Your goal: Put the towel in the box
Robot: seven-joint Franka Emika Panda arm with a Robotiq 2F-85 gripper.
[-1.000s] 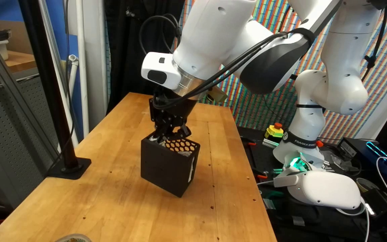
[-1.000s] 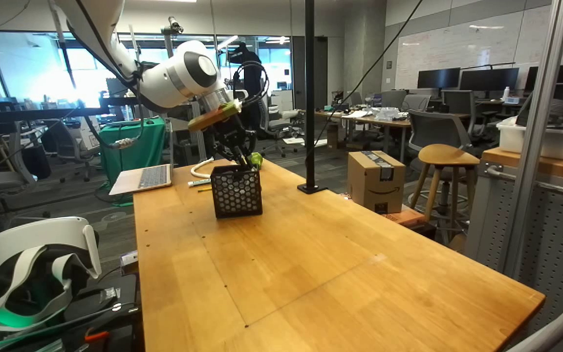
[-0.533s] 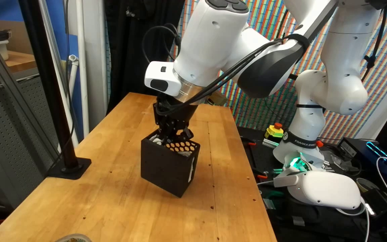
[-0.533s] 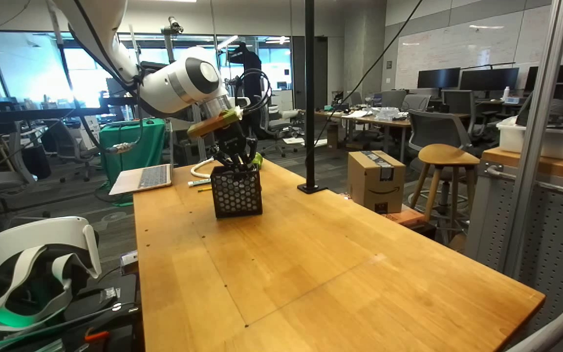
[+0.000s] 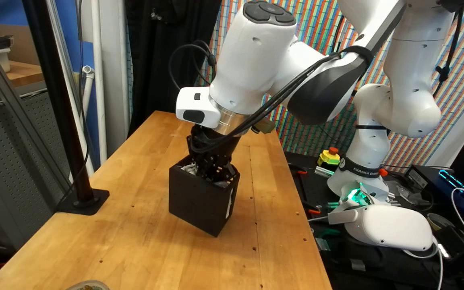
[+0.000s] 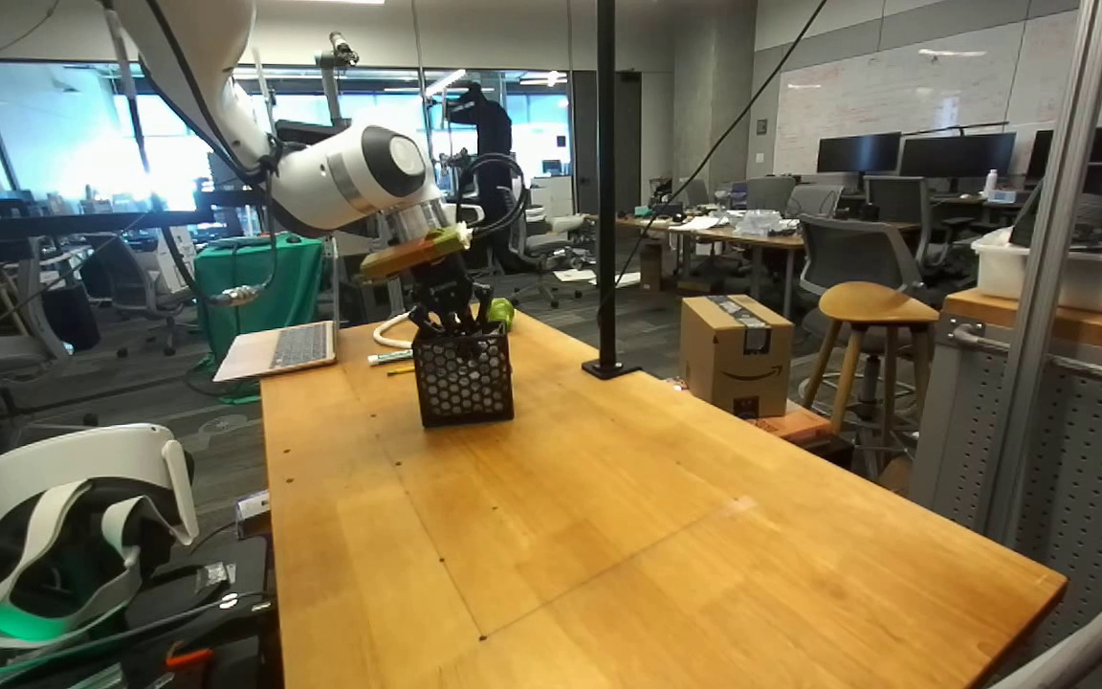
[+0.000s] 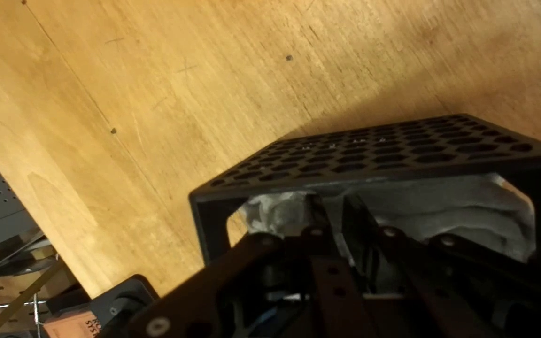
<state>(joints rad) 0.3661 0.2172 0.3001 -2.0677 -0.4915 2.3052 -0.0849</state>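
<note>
- In an exterior view, the box (image 5: 197,201) is hiding much of the towel (image 5: 190,168).
- A patterned round thing (image 5: 88,285) is running off that view's bottom edge.

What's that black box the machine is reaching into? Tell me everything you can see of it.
The black box has an open top and looks like matte plastic. One face is solid and plain; another is a honeycomb of six-sided holes. A pale strip shows on a narrow side. It stands upright on the wooden table, with a whitish-grey towel bunched inside. The robot's gripper reaches in from above; whether it touches the walls isn't clear.
</note>
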